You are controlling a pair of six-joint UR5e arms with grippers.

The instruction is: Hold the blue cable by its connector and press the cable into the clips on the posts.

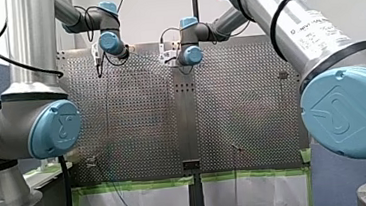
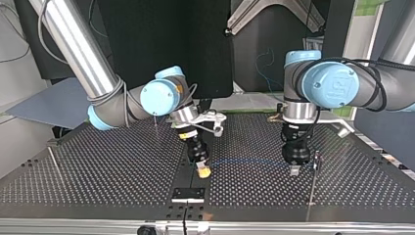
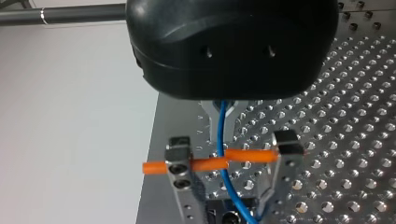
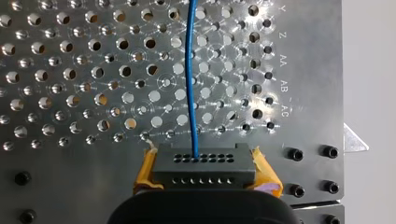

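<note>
Between R fingers (image 4: pixel 145 173): connector (image 4: pixel 204 165) clamped, blue cable (image 4: pixel 190 70) running straight ahead.

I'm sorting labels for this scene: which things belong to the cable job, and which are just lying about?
Job:
- cable
- connector, held in my right claw
- my left claw, astride the cable
- posts

Lying about:
- black plate
- green tape
</note>
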